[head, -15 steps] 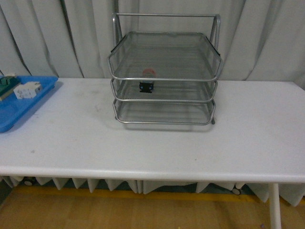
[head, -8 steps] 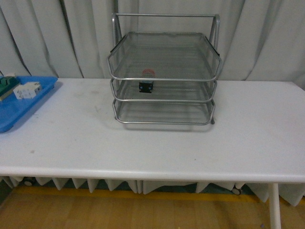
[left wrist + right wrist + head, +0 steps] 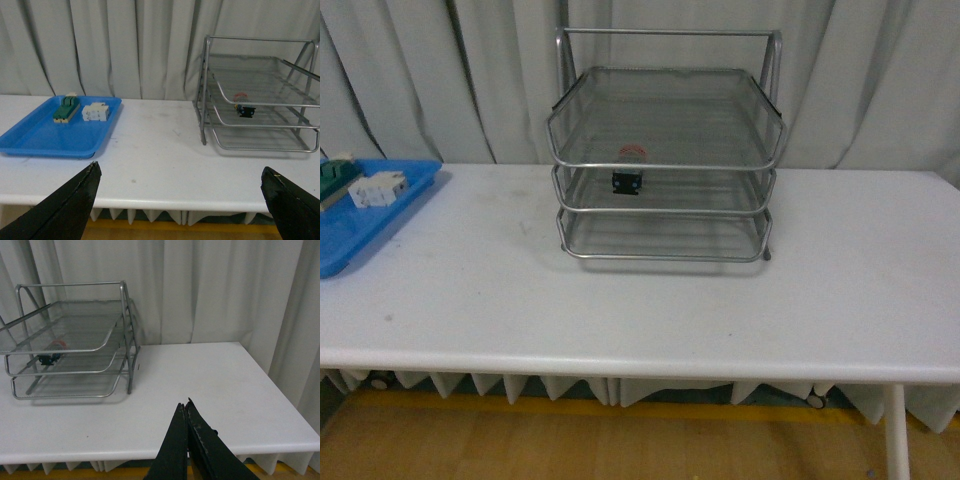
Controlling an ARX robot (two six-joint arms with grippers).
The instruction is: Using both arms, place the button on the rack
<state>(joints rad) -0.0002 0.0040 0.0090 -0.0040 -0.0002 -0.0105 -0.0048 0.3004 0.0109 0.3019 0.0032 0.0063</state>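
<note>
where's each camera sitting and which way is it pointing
Front: on the body, facing the table and rack head-on; no arm shows.
Left wrist: behind the open left pincer, low at the near edge, seeing the blue tray and rack.
Right wrist: behind the shut right pincer, looking across the table's right end at the rack.
All three share the rack with the button on its middle tier.
</note>
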